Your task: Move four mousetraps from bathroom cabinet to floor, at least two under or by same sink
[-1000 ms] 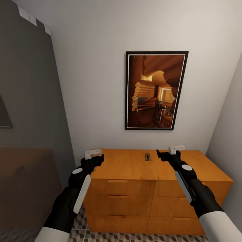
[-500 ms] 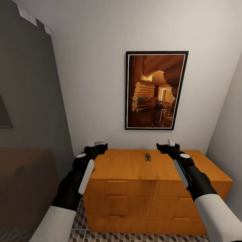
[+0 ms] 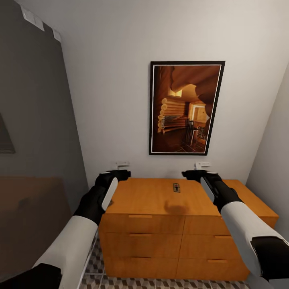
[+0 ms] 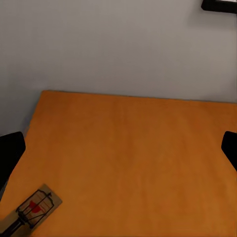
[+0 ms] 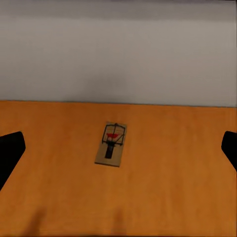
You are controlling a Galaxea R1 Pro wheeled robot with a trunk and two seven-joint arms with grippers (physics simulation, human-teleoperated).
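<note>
One mousetrap (image 3: 176, 187), a small tan board with dark wire and a red mark, lies on the flat top of the orange-brown cabinet (image 3: 148, 198), near its back middle. My left gripper (image 3: 122, 164) hovers above the cabinet's back left corner and my right gripper (image 3: 202, 164) above its back right part; both are open and hold nothing. The left wrist view has a second mousetrap, near the cabinet's left end, off to one side, with a dark finger (image 4: 10, 153) at the frame's edge. In the right wrist view the first mousetrap (image 5: 111, 144) lies centred between the wide-spread fingers (image 5: 10, 150). The drawers are shut.
A framed picture (image 3: 184, 107) hangs on the white wall behind the cabinet. A dark grey panel (image 3: 32, 120) stands at the left, with a brown surface (image 3: 28, 216) below it. Cube-patterned floor tiles (image 3: 120, 281) show under the cabinet's front. A side wall closes the right.
Both arms have risen and reached forward a little, toward the wall. The mousetraps have not moved.
</note>
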